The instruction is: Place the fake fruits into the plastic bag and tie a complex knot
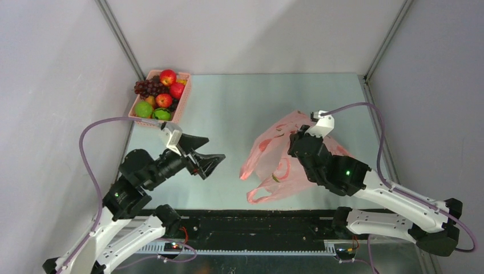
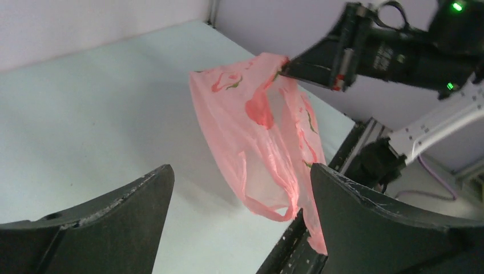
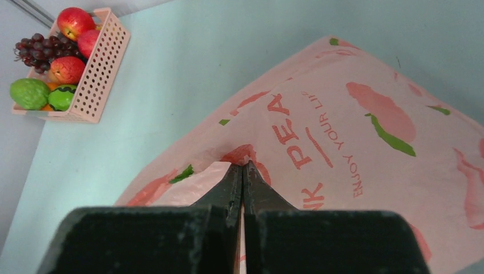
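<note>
2 arms: right end effector (image 3: 242,168) pinches thin crinkled pink bag (image 3: 354,131); left end effector (image 2: 241,170) spread, empty.

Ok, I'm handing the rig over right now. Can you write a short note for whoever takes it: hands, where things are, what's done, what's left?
Left hand: open and empty, above the table between basket and bag.
Right hand: shut on the plastic bag, pinching its upper edge and holding it up at mid-right.
Fake fruits: every one in view sits in the pink basket at the far left corner.
Done: bag gripped; no fruit seen in it.
Left: open the bag's mouth, move the fruits in, tie the knot.
</note>
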Tool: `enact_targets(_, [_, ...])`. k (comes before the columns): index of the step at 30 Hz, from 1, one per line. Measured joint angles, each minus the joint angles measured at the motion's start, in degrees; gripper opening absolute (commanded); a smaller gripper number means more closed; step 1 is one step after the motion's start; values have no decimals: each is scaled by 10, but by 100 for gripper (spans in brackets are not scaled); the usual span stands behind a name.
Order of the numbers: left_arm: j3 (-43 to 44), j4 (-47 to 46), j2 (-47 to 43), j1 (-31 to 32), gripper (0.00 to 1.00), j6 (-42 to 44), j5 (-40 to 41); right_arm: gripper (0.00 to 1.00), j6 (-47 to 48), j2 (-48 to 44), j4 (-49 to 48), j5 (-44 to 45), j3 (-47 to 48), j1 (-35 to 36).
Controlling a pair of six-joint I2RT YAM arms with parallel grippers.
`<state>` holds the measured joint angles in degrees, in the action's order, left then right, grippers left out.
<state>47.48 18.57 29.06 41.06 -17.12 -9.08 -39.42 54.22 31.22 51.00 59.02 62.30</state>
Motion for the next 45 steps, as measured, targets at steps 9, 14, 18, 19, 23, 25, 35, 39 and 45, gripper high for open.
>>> enact_targets(9, [17, 57, 47, 45, 98, 81, -71, 0, 0, 7, 3, -11, 0, -10])
enact_targets(14, [10, 55, 103, 78, 98, 85, -56, 0, -1, 11, 5, -20, 0, -12])
enact_targets(18, [10, 58, 154, 81, 97, 92, -3, 0, -1, 13, 7, -28, 0, -11])
enact_targets(19, [10, 59, 162, 81, 93, 94, 12, 0, -1, 13, 8, -31, 1, -11])
enact_targets(23, [10, 69, 186, 81, 61, 107, 73, 0, 4, 13, 11, -51, 3, -9])
enact_targets(25, [14, 75, 194, 81, 39, 118, 82, 0, 11, 13, 11, -67, 4, -8])
enact_targets(35, [44, 65, 211, 81, 0, 151, 55, 32, 41, 7, 65, -107, 5, 16])
enact_targets(39, [51, 48, 211, 81, 0, 157, 33, 59, 10, 16, 92, -72, 5, 51])
enact_targets(45, [51, 37, 213, 81, 0, 157, 22, 79, -43, 74, 115, -21, 5, 94])
